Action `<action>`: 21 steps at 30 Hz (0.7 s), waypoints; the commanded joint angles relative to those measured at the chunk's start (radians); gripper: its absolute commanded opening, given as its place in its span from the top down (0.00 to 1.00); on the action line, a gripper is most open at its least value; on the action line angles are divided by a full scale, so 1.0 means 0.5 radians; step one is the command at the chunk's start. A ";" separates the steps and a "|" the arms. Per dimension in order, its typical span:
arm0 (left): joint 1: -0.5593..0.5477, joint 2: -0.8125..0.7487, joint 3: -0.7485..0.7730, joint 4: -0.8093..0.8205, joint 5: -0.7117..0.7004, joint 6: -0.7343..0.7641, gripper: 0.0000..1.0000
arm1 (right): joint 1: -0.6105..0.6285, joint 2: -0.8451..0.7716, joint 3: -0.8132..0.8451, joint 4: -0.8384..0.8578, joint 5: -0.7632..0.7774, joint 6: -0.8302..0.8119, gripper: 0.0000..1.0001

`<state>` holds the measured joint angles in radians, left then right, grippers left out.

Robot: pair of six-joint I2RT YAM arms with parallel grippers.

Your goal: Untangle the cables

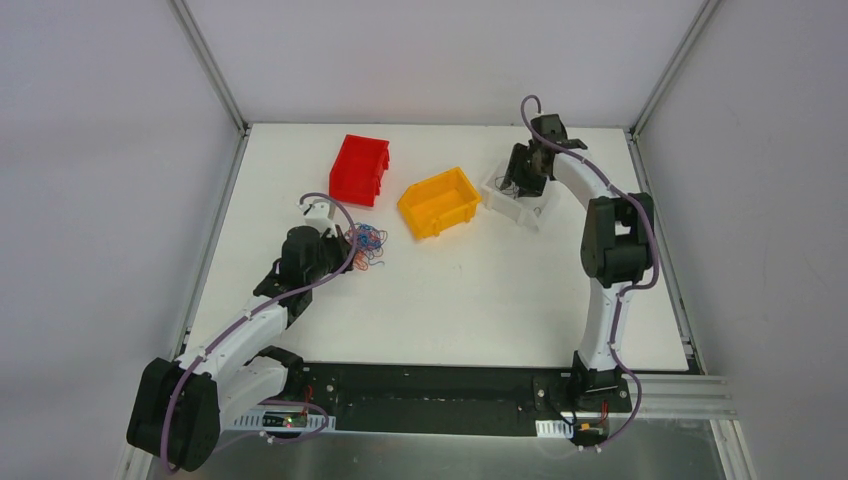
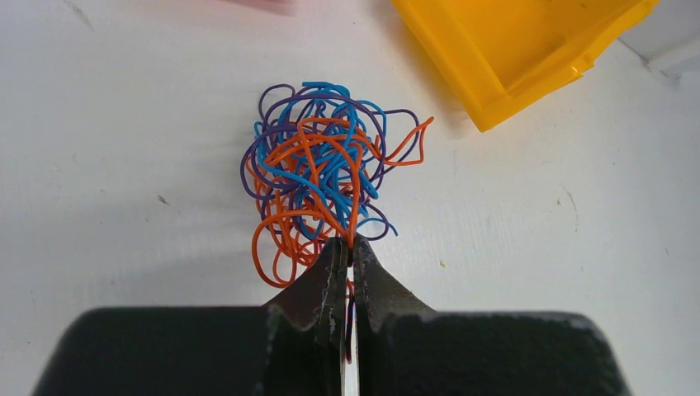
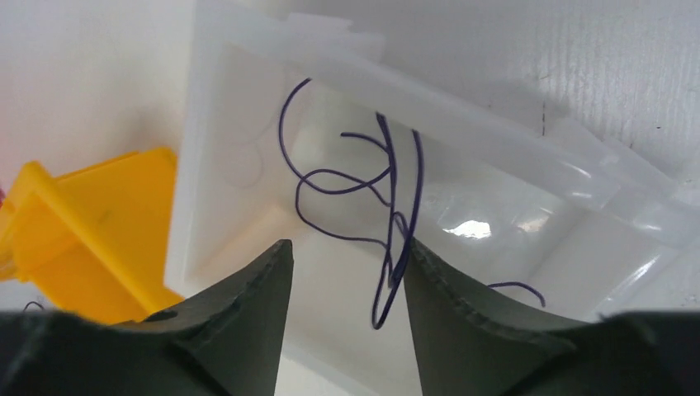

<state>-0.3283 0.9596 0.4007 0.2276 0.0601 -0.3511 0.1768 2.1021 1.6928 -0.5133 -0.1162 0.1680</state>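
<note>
The left gripper [image 2: 347, 247] was clenched on the tangle of cables [image 2: 318, 177], its jaws pressed together with an orange strand pinched at the tips. Seen from the top, that blue, orange and purple knot lay on the table [image 2: 124, 124] left of the yellow bin [image 2: 512, 58], near it but apart. Just beside the yellow bin on its right stood a white bin [image 3: 248, 165]. The right gripper [image 3: 348, 247] hung over it with its jaws spread apart, released. A single purple cable [image 3: 388, 206] looped into the white bin between those jaws. It seemed to brush one finger's inner face, though the view was too close to be sure. A red bin [image 1: 360, 168] sat left of the yellow bin, farther back.
</note>
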 commanded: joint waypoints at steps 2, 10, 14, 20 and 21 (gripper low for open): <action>-0.018 -0.004 0.035 0.113 0.112 0.039 0.98 | 0.015 -0.293 0.088 -0.060 0.098 0.038 0.43; -0.037 0.049 0.037 0.239 0.415 0.081 1.00 | 0.031 -0.627 -0.119 0.002 0.022 0.173 0.34; -0.133 0.037 0.021 0.405 0.669 0.140 1.00 | 0.073 -0.851 -0.450 0.158 -0.131 0.255 0.34; -0.457 -0.027 0.002 0.558 0.827 0.361 1.00 | 0.081 -1.362 -1.083 0.476 -0.213 0.312 0.34; -0.489 -0.006 0.009 0.580 0.865 0.371 1.00 | 0.079 -1.438 -1.165 0.497 -0.205 0.319 0.34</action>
<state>-0.5079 0.9710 0.3962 0.3996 0.3782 -0.2512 0.2150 1.5429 1.2343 -0.3733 -0.1833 0.2871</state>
